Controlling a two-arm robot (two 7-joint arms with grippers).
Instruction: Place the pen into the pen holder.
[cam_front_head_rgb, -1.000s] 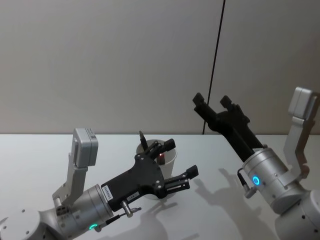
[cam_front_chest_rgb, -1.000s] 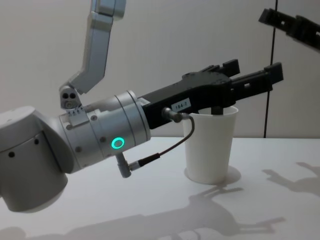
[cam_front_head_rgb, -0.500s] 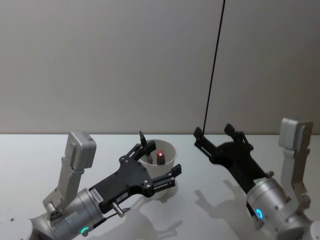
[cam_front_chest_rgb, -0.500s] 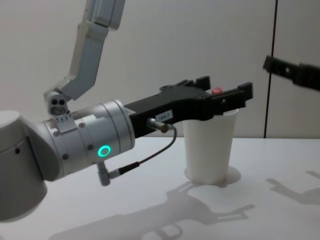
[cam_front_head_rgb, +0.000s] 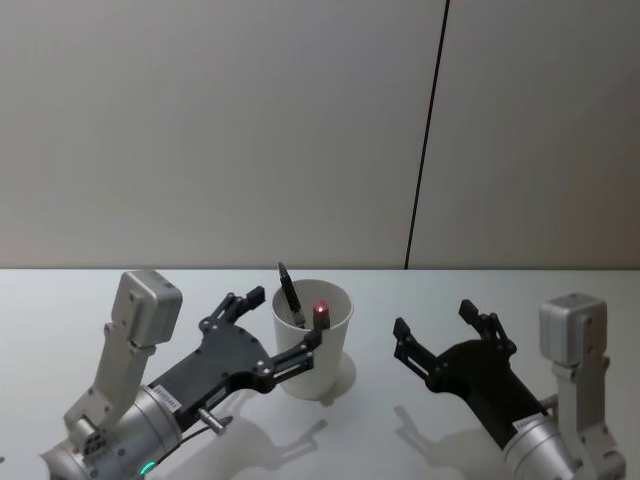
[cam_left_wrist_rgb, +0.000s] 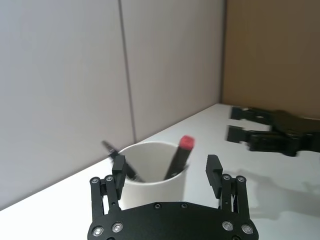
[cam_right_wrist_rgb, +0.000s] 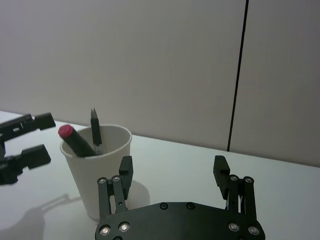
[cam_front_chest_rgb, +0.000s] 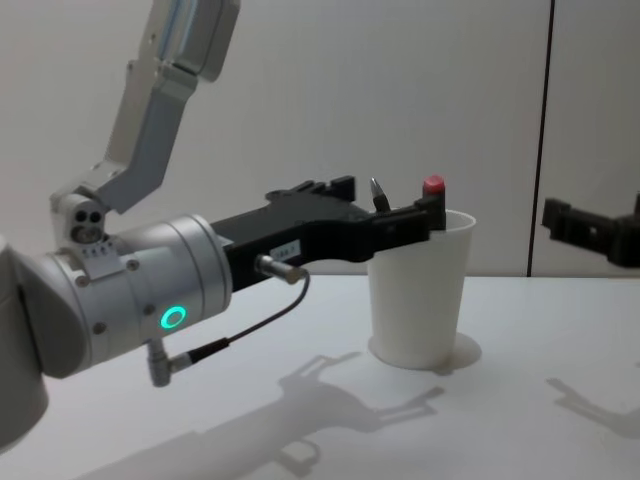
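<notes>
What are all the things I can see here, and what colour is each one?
Cup: one, white, standing upright on the table, between the two arms.
Pens: two in the cup, leaning against its rim; one dark with a red cap, one dark with a pointed tip.
Table: one, white, under everything.
Wall: pale grey, with a thin dark seam.
Left end effector: one, black, open, empty, close to the cup's left side.
Right end effector: one, black, open, empty, low over the table to the right of the cup.
</notes>
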